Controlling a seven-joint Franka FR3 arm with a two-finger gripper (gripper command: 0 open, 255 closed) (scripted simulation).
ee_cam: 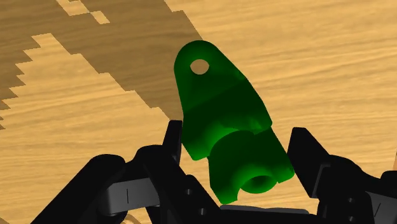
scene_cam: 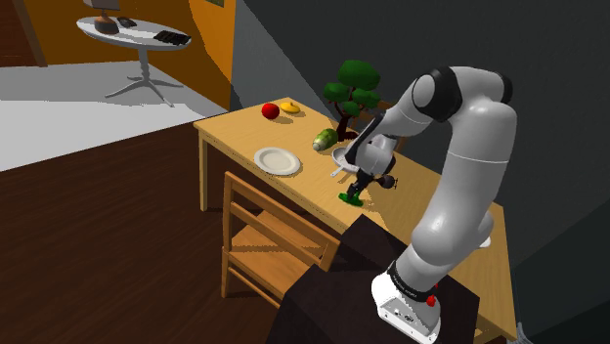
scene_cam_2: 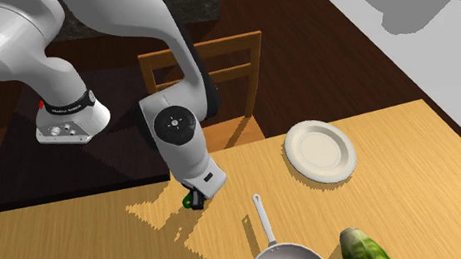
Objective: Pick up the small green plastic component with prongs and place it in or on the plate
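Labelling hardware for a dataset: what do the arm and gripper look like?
The arm has glossy white rounded links with dark grey joints. Near its base sit a black lettered band and a small red button. The gripper is all black and angular.

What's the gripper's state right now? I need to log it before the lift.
Gripper: down around the green component on the table; whether it is open or closed on it cannot be told.

Glossy white arm (scene_cam: 469,166) of rounded links, dark grey at the joints; small red dot (scene_cam: 431,300) on its base collar; angular all-black gripper (ee_cam: 236,146).
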